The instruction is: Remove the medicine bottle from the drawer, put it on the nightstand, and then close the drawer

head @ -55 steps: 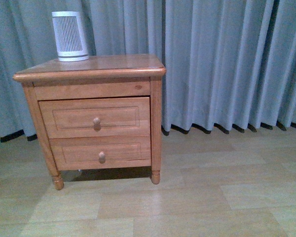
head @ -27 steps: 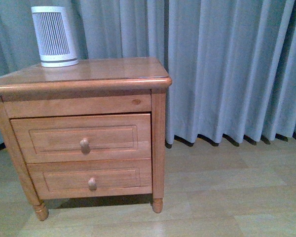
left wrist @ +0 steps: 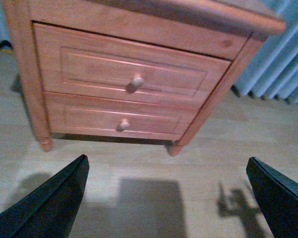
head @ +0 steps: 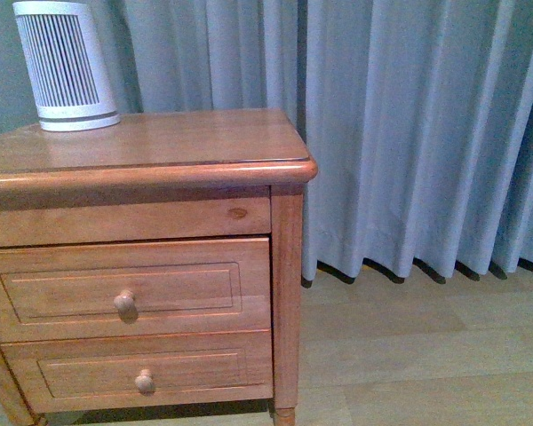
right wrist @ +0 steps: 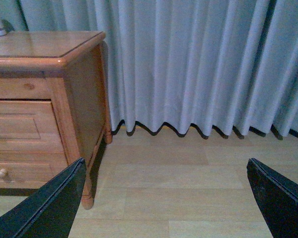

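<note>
The drawer (left wrist: 131, 69), the upper of the nightstand's (head: 160, 142) two, sits shut, ahead of the left gripper (left wrist: 166, 158) and well apart from it. Left gripper and right gripper (right wrist: 165, 159) both gape wide, holding nothing.

Grey-blue curtain (head: 409, 133) hanging in deep folds right across the back, hem just off the ground with a dark gap peeking out underneath. Pale wood-look plank floor (head: 426, 355), pretty matte, soft even light on it. Glossy reddish-brown nightstand (head: 284, 266) parked close against the curtain on the left, bit of sheen on top. Dark shadow patches (left wrist: 149, 208) on the planks out front.
</note>
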{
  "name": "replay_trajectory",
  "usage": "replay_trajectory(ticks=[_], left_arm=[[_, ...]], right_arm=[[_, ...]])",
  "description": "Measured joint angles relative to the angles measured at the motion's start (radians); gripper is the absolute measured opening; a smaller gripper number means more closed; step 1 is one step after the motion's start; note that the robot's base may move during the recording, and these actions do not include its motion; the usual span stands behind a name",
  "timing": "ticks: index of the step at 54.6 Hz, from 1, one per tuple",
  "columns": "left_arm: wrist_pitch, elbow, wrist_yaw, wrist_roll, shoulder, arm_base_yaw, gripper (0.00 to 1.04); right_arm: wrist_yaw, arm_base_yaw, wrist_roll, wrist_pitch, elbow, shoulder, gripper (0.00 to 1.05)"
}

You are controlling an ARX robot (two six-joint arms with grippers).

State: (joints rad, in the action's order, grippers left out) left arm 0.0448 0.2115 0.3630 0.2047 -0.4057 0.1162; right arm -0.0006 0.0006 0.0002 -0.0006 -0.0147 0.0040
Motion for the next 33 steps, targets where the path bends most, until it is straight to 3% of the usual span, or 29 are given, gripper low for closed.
replay_trajectory(ticks=[10,21,33], left_arm=[[-0.358,0.246,-0.057,0.019,-0.427,-0.071,0.98],[-0.688,0.33,-0.148,-0.027,-0.917,-0.209,0.98],[-0.901,0.41,-0.263,-0.067,-1.36,-0.281,0.98]], right_arm=[[0.0,0.0,0.0,0.0,0.0,0.0,0.98],[0.0,0.0,0.0,0.0,0.0,0.0,0.98],[0.0,0.0,0.0,0.0,0.0,0.0,0.98]])
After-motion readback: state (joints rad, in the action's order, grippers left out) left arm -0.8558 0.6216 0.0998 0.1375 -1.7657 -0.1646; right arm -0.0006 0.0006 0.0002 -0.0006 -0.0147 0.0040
